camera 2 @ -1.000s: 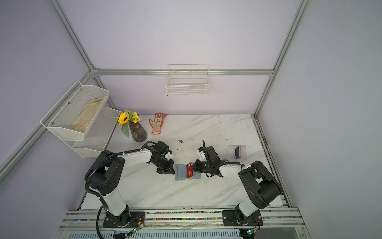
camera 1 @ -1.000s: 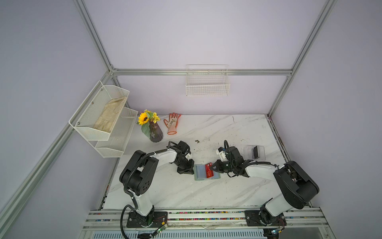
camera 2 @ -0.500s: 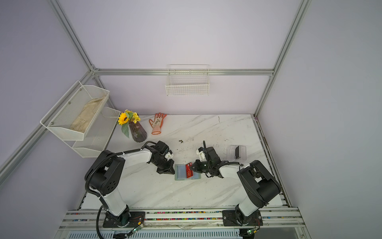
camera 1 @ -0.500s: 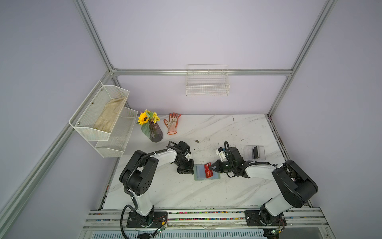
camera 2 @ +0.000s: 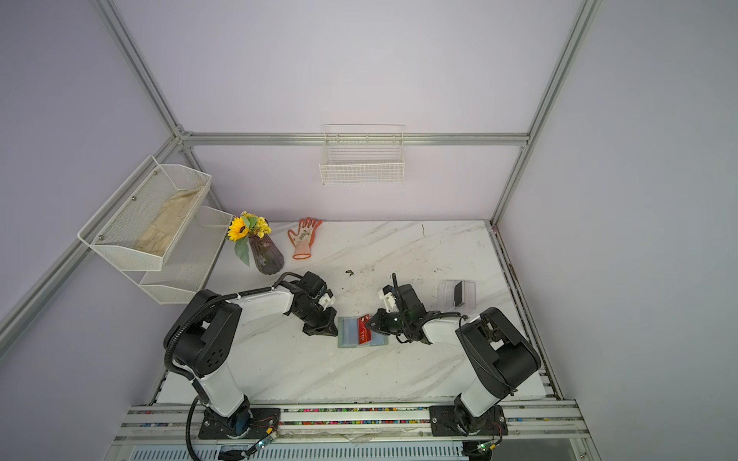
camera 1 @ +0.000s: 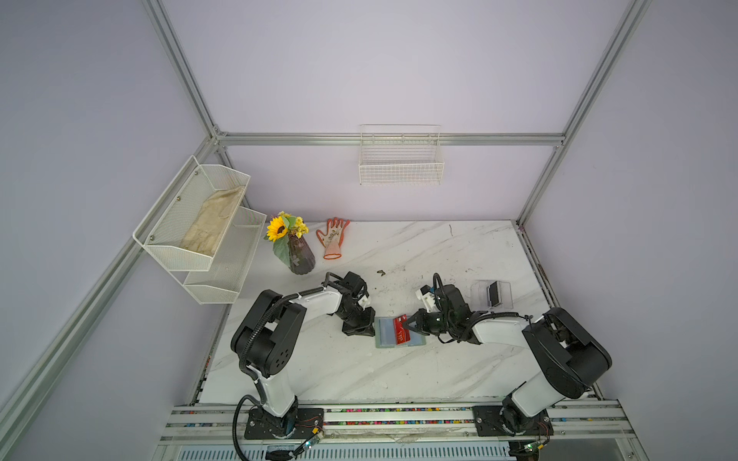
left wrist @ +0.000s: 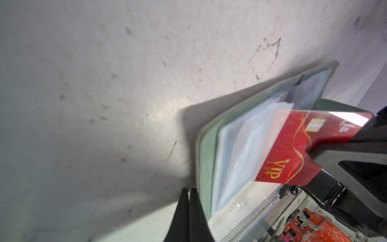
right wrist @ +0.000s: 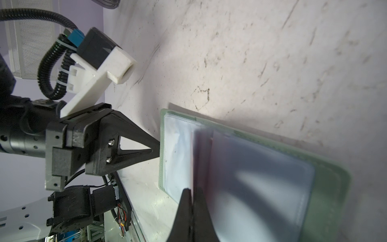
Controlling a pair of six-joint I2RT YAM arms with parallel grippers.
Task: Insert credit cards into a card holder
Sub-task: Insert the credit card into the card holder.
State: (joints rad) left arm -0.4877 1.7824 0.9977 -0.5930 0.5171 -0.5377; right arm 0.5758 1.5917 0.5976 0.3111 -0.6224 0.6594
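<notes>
Against the card holder (camera 1: 384, 332), the empty left tool (right wrist: 157, 147) is pressed shut, maybe to steady it for the red card (left wrist: 289, 150) pinched in the right tool (left wrist: 314, 153).

Robot test cell, lab type. Enclosure: aluminium profile frame (camera 1: 389, 139), plain lavender wall panels (camera 1: 359, 72). Left arm (camera 1: 275, 339) and right arm (camera 1: 559, 351) bolted to slotted base rail (camera 1: 399, 415) along front edge of marble-pattern worktop (camera 1: 359, 371). Exposed wiring and bare circuit board (camera 1: 313, 440) at rail. Staged props: wire basket (camera 1: 400, 167), mesh shelf (camera 1: 191, 223), vase with sunflower (camera 1: 299, 255), glove (camera 1: 333, 239).
</notes>
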